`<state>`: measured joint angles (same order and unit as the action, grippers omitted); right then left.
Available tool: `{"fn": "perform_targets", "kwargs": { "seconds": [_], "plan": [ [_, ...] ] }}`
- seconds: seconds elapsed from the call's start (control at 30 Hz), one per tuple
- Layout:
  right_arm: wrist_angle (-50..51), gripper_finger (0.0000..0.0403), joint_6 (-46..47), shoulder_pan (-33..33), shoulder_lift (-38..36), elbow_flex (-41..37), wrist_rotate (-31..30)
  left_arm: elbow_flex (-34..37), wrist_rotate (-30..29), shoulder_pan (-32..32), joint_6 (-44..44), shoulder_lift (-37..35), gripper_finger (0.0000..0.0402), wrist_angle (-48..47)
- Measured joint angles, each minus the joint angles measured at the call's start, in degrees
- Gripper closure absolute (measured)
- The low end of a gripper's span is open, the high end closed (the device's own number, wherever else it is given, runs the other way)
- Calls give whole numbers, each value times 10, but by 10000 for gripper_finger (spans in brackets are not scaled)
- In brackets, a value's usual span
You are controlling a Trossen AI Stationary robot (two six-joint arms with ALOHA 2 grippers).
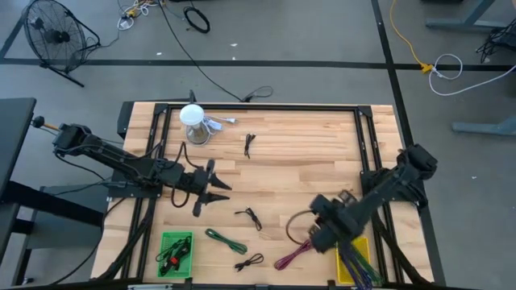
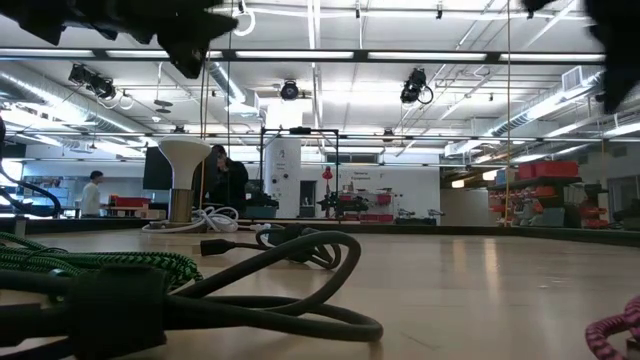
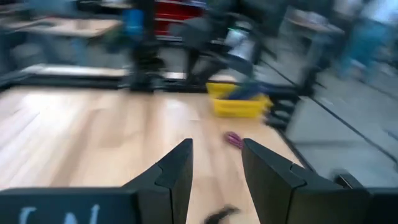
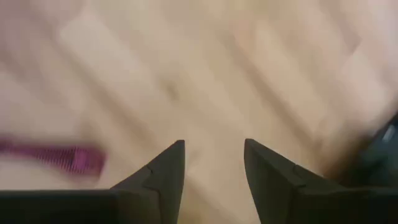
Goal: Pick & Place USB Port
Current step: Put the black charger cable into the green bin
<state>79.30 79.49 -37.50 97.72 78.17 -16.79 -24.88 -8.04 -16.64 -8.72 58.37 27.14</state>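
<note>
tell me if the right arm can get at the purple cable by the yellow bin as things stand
Probably yes: the right gripper hangs open right beside the purple cable, with bare table between them and nothing covering it.

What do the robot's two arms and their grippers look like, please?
Both arms are dark, jointed links. The left gripper ends in two tapered black fingers; white markings show on its wrist block. The right gripper has matching dark, pointed fingers. Black cabling trails along the left arm.

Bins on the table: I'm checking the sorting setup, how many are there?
2. A green bin sits at the table's near-left edge, and a yellow bin at the near-right, partly covered by the right arm. None other is visible.
</note>
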Motion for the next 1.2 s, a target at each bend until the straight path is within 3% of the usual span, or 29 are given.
{"fn": "perform_targets", "kwargs": {
  "seconds": [0.17, 0.3, 0.4, 0.5, 0.7, 0.87, 1.2],
  "plan": [
    [-34, 239, -100, 72, 0, 0, -129, 0, -213, 7, -58, 4, 259, 1],
    [-70, 239, -178, 119, 0, 0, -229, 0, -260, 57, -69, 21, 259, 0],
    [-86, 239, -213, 148, 0, 0, -275, 0, -230, 128, -132, 47, 259, -7],
    [-103, 239, -247, 169, 0, 0, -296, 0, -148, 209, -183, 80, 259, -15],
    [-133, 239, -324, 189, 0, 0, -305, -23, -43, 312, -192, 151, 259, -20],
    [-163, 239, -383, 201, 0, 0, -330, -118, 15, 357, -183, 220, 259, -139],
    [-177, 239, -436, 211, 0, 0, -338, -349, 23, 401, -159, 361, 259, -417]
  ]
}}
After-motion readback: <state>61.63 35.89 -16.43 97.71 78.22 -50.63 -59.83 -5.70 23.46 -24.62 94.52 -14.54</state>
